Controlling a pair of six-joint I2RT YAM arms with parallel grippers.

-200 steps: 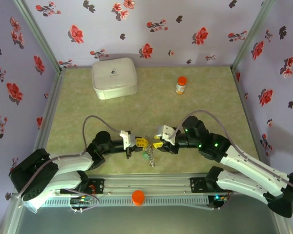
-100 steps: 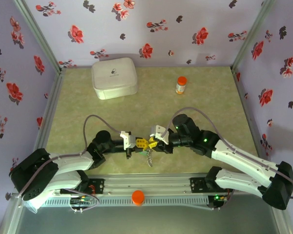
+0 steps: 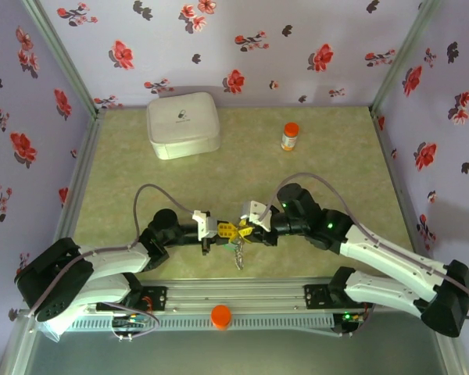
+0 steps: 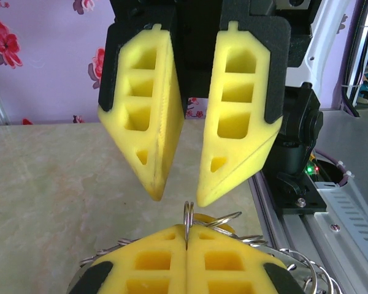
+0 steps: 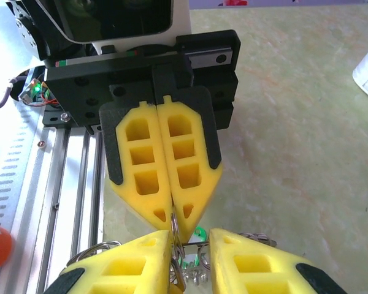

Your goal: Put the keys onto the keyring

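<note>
While the left tool is clenching the keyring edge-on, the right tool is hanging parted directly opposite the keyring, its tips straddling the upright rim. The keys are dangling just below the keyring. Well beyond the keyring, the white box is sitting closed, contents hidden.

Enclosure: lilac walls printed with red and dark flowers; pale green marbled surface; grey metal posts at the back corners; even, soft light.
</note>
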